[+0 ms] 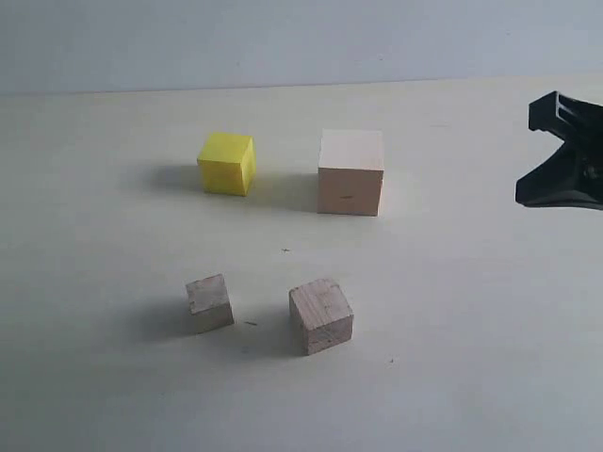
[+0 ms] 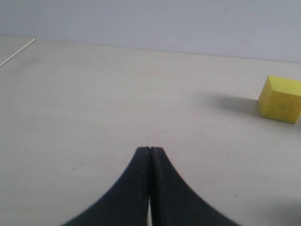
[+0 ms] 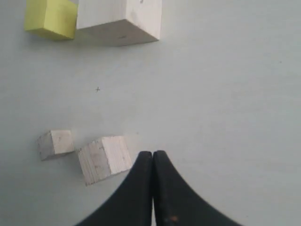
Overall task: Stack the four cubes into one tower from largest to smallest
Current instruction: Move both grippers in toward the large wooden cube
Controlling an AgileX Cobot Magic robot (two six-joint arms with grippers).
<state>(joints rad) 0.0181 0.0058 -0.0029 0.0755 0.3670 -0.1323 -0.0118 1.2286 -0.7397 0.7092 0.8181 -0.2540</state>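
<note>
Four cubes stand apart on the pale table [image 1: 471, 330], none on another, so there is no tower. The big cube [image 1: 350, 172], pale wood, sits toward the far edge, a little right of the middle in the exterior view. The yellow cube [image 1: 226, 164] is near it on the left, in the same far row, with a clear gap between them. In the nearer row, the mid cube [image 1: 321, 315], greyish wood, stands in front of the big cube. The small cube [image 1: 209, 303] is near it on the left, in front of the yellow one. Both grey cubes are turned a little askew to the far pair. The left claw [image 2: 149, 149] has its tips pressed together, holding nothing, over bare table, with the yellow cube well off to one side in its wrist view. The right claw [image 3: 152, 153] is also pressed together and empty. The exterior view shows it at the table's right edge, raised and well apart from all the cubes, though its wrist view shows the mid cube close by its tips.
</note>
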